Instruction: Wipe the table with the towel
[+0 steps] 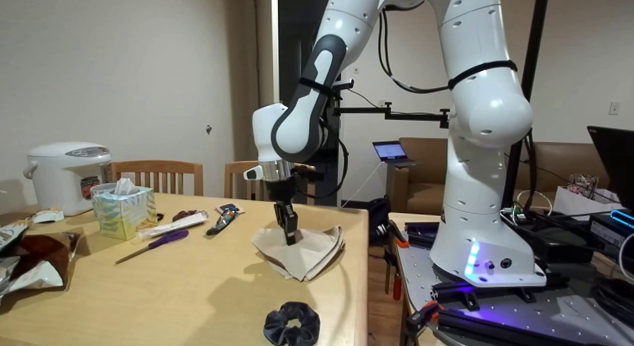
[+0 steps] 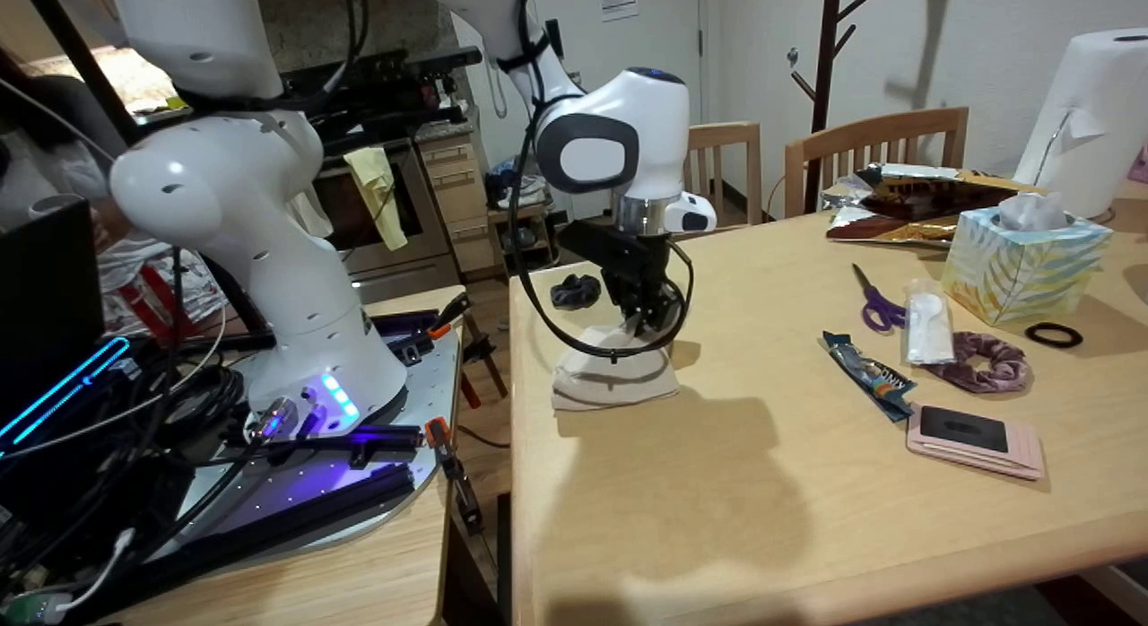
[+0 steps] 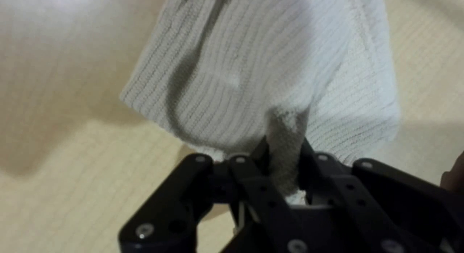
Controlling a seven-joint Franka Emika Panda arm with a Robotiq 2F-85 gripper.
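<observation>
The towel (image 1: 312, 252) is a beige-white ribbed cloth lying crumpled and partly folded near the table's edge on the robot's side. It also shows in an exterior view (image 2: 614, 379) and fills the upper middle of the wrist view (image 3: 232, 90). The light wooden table (image 1: 198, 291) lies under it. My gripper (image 1: 291, 234) points down at the towel in both exterior views (image 2: 644, 319). In the wrist view my gripper (image 3: 284, 162) is shut on a pinched-up fold of the towel, with a finger on each side. The rest of the towel spreads on the tabletop.
A dark scrunchie (image 1: 292, 323) lies near the towel. Purple scissors (image 1: 168, 238), a white packet (image 2: 929, 326), a blue-black packet (image 1: 225, 221), a pink wallet (image 2: 973, 442) and a tissue box (image 1: 124, 212) lie farther off. Snack bags (image 2: 924, 204) and a white water boiler (image 1: 69, 177) stand beyond.
</observation>
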